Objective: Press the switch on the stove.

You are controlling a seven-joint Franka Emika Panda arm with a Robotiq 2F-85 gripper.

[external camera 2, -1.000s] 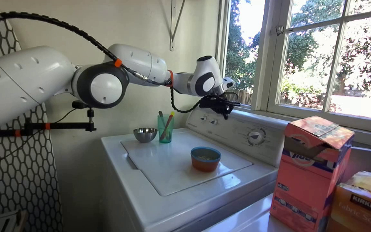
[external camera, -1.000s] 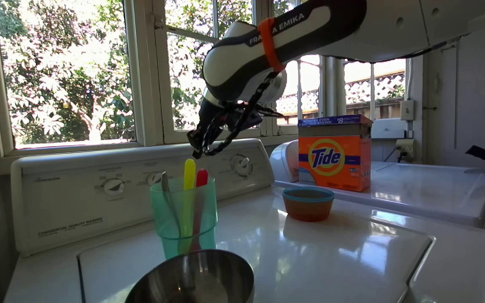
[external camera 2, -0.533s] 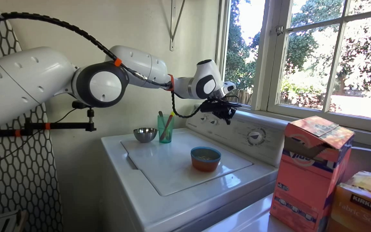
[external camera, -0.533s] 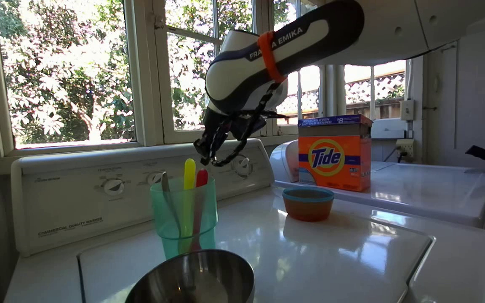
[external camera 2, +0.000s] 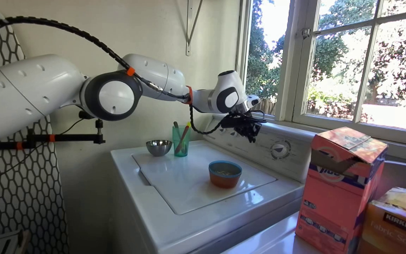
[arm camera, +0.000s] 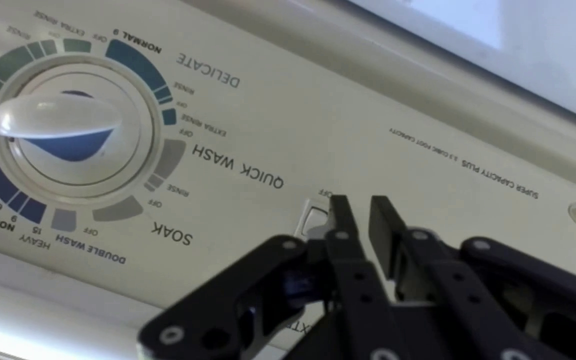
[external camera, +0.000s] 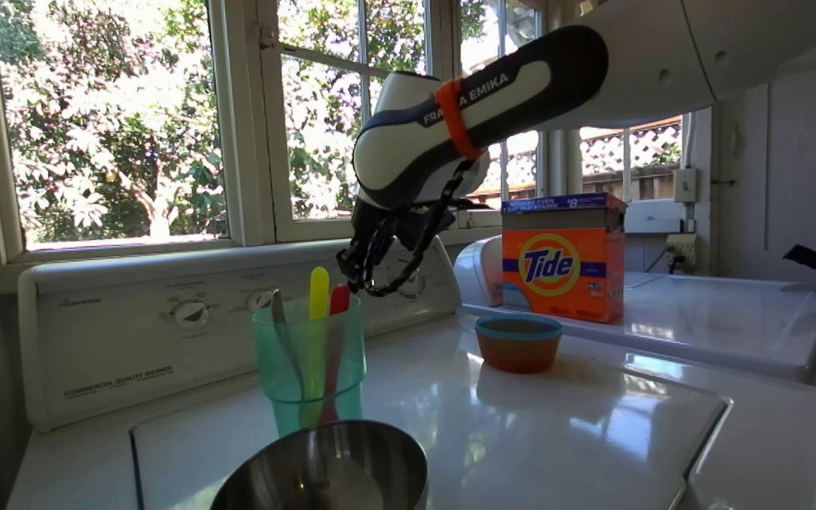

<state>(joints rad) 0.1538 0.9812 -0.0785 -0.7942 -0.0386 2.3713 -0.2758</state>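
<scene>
White enamel washer [external camera: 557,425]: the task's "stove" and your bench here; probably too heavy to shift under a fingertip.
Small pale rocker switch [arm camera: 314,221]: on the raised control panel [arm camera: 288,130] along the bench's back edge. Likely stiff, slick plastic; don't pinch it, press one end squarely. Which end the task wants is unclear.
Black two-finger gripper [arm camera: 360,206]: fingertips slightly apart, nothing between them. One overlaps the switch in the wrist view; whether it touches, you can't tell.
Panel lettering: in an exterior view you read COMMERCIAL QUALITY WASHER; in the wrist view, upside down, SUPER CAPACITY PLUS, and OFF by the switch.
Round white dial [arm camera: 73,130]: ringed with QUICK WASH, SOAK, DELICATE, HEAVY, DOUBLE WASH.
Orange cardboard box [external camera: 562,258]: Tide, beyond the bench's side edge.
Brown-orange carton [external camera 2: 397,225]: near that box; KIRKLAND, Fabric Softe…, the rest cut off.
</scene>
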